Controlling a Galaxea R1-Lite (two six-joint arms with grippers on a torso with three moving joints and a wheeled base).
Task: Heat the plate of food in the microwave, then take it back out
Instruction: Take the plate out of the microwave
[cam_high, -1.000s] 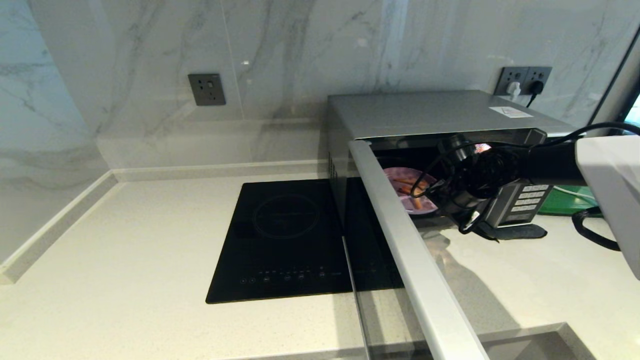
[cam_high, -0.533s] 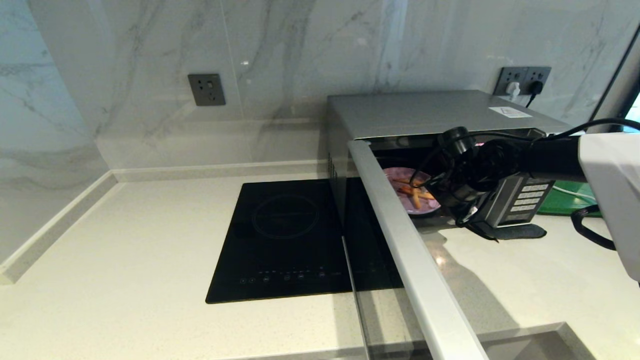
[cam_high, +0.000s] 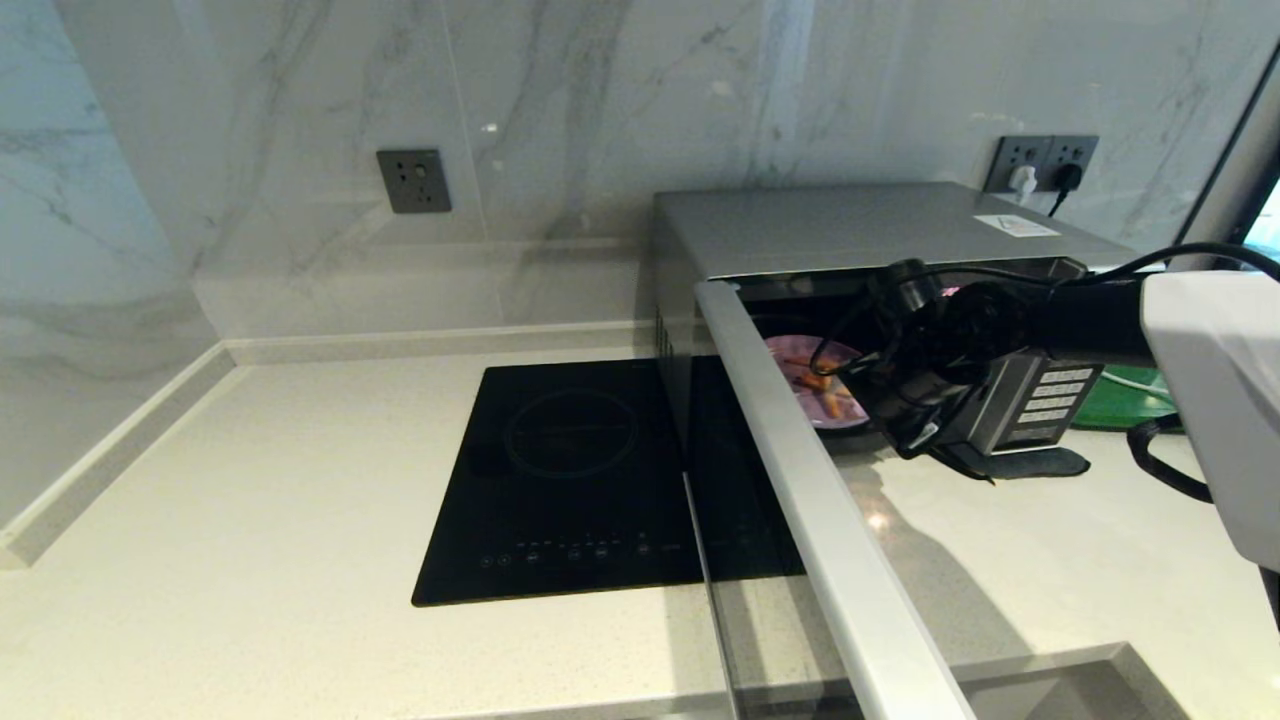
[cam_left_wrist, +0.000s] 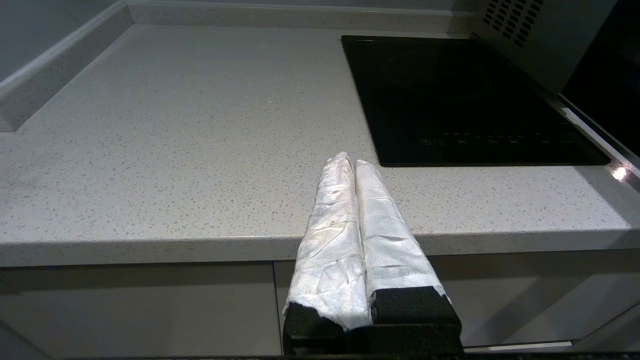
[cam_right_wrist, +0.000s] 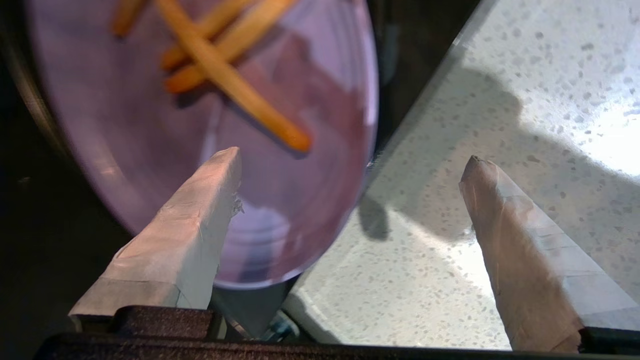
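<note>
The silver microwave (cam_high: 850, 225) stands at the back right with its door (cam_high: 800, 480) swung wide open towards me. Inside, near the front opening, lies the lilac plate of food (cam_high: 800, 362) with orange fry sticks (cam_right_wrist: 225, 75) on it. My right arm (cam_high: 1080, 320) reaches in from the right. Its gripper (cam_right_wrist: 350, 157) is open. One finger (cam_right_wrist: 190, 235) hovers over the plate (cam_right_wrist: 300, 190), the other (cam_right_wrist: 510, 250) over the counter, with the plate's near rim between them, untouched. My left gripper (cam_left_wrist: 350, 161) is shut, empty, parked raised before the counter's front edge.
A black induction hob (cam_high: 570, 470) lies flush in the counter (cam_high: 250, 500) left of the microwave, partly under the open door. A green tray (cam_high: 1130, 400) sits behind my right arm. Wall sockets with plugs (cam_high: 1045, 160) are above the microwave.
My right gripper has shifted slightly left and deeper towards the plate, covering more of its near edge. Its fingers stay open. The left arm has not moved.
</note>
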